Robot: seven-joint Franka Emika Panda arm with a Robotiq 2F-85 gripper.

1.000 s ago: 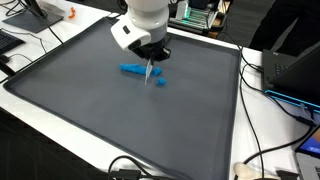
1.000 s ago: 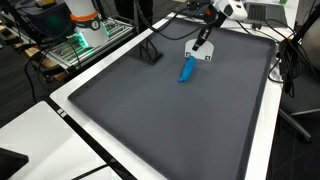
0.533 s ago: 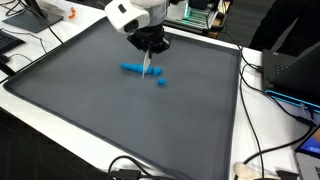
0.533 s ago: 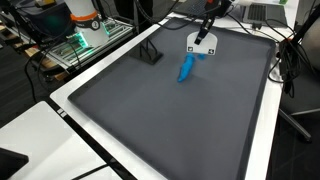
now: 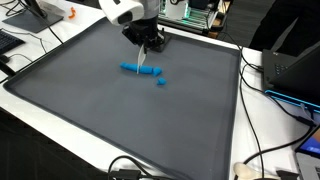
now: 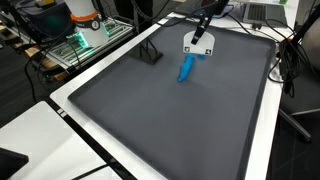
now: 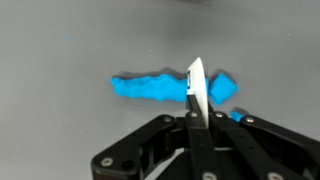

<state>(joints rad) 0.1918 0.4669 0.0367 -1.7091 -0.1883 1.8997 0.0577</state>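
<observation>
Wrist view first, Lee: what is the gripper (image 7: 192, 118) doing?

LEE: Its jaws are pressed flat on a thin white blade (image 7: 195, 85), which sticks straight out past the fingertips, edge-on to the camera.

KIM: And the blue bits?

LEE: A long blue strip (image 7: 150, 87) lies on the grey mat (image 7: 60, 40) beyond the fingertips, crosswise to the blade. A small blue chunk (image 7: 222, 88) sits on the far side of the blade from it, and the blade crosses in front of the strip itself, short of the gap between the two.

KIM: Is the blade touching either one?

LEE: I can't tell from the wrist. In an exterior view the gripper (image 5: 147, 47) hangs over the mat (image 5: 80, 110) with the blade (image 5: 144, 62) pointing down, its tip right at the strip (image 5: 133, 69) — touching or just clear, I can't say. The chunk (image 5: 161, 83) lies near the strip's end, off to one side of the hand.

KIM: Anything more from outside?

LEE: In an exterior view the blade (image 6: 191, 44) shows broadside as a white rectangle under the gripper (image 6: 201, 31), with the strip (image 6: 186, 68) just below its lower edge on the mat (image 6: 150, 110) — the small chunk shows there too, right of the strip
</observation>
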